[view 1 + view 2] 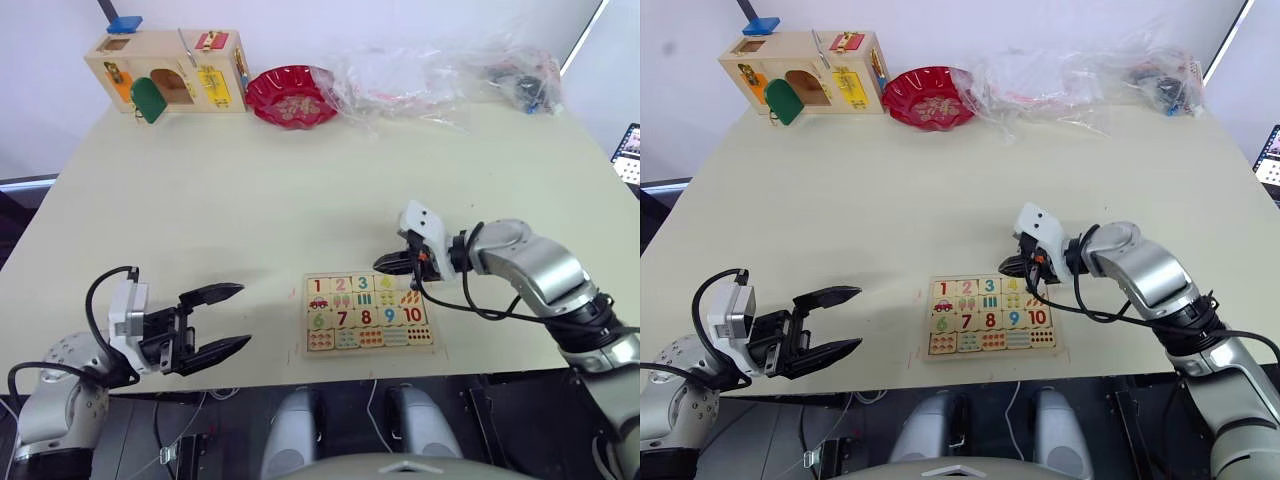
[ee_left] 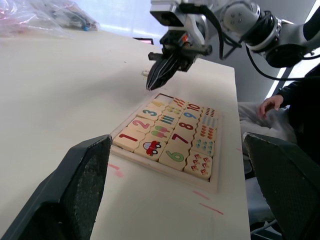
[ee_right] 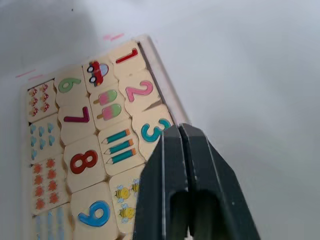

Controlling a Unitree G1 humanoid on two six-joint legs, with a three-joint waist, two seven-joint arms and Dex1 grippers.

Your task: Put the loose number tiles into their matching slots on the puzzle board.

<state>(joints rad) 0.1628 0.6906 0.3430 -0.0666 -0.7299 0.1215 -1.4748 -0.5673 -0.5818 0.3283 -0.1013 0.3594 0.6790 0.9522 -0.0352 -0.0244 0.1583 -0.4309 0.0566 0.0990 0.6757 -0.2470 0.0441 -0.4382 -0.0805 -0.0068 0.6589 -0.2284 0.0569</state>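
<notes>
The right gripper (image 1: 392, 263) has its 2 black fingers (image 3: 172, 190) pressed together with nothing between them. The closed tips hover just above the far right end of the puzzle board (image 1: 368, 313), over the top row near the tiles 3 and 4. The closed, pointed posture suits nudging or pressing a tile flat rather than picking one up; this is a judgement.

The left gripper (image 1: 213, 322) has its fingers (image 1: 215, 293) spread wide and holds nothing. It sits low over the table (image 1: 250, 190), well to the left of the board, with its tips aimed toward it. This reads as a standby position that leaves the board free for the other arm.

The puzzle board lies flat near the front edge of the table, between the 2 grippers. Its matching slots (image 2: 165, 111) in the top row hold tiles 1, 2, 3 and 4; the slot for the 5 is still empty. The rows below show pictures, the numbers 6 to 10, and dot patterns, all seated. A loose tile lies on the table just beyond the board, behind the right gripper, so the task appears nearly but not fully complete.

At the far edge stand a wooden latch box (image 1: 168, 70), a red bowl (image 1: 292, 96) and clear plastic bags (image 1: 440, 75), all well apart from the work area.
</notes>
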